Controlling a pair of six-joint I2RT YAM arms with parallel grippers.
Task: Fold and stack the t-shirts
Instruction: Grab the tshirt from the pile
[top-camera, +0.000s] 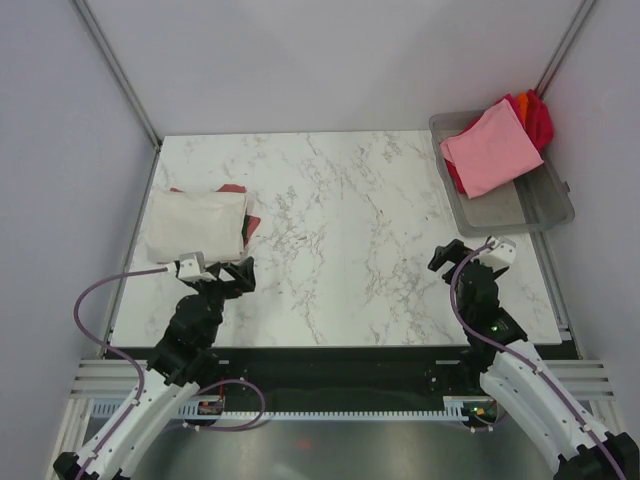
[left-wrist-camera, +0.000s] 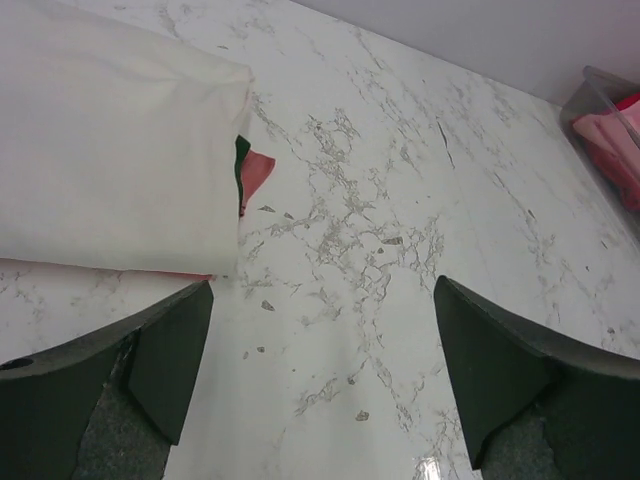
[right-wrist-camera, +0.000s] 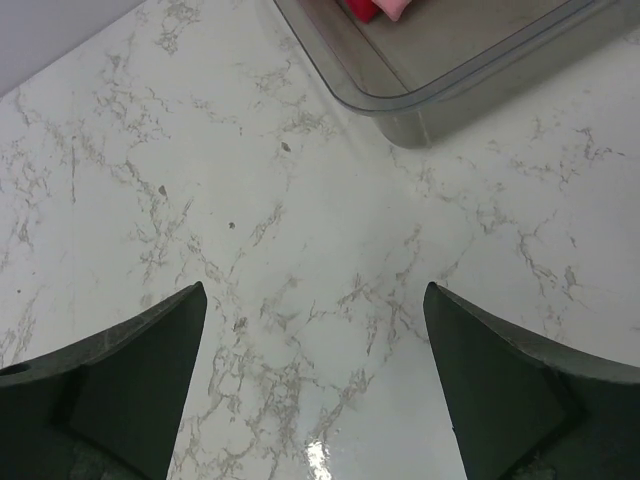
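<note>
Both left fingers (left-wrist-camera: 150, 350) and right fingers (right-wrist-camera: 130, 380) hang spread, empty; I'd pinch the pink t-shirt (top-camera: 492, 150) by its hem, clearing the tray (top-camera: 535, 215) wall.

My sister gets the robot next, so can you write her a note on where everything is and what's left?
Left gripper: open, empty, over bare table beside the cream-white shirt.
Right gripper: open, empty, over bare table near the tray.
Done: cream-white shirt lies folded on top of reddish shirts, table's left side.
Left: pink shirt and red ones under it, in the tray, to fold and stack.
</note>
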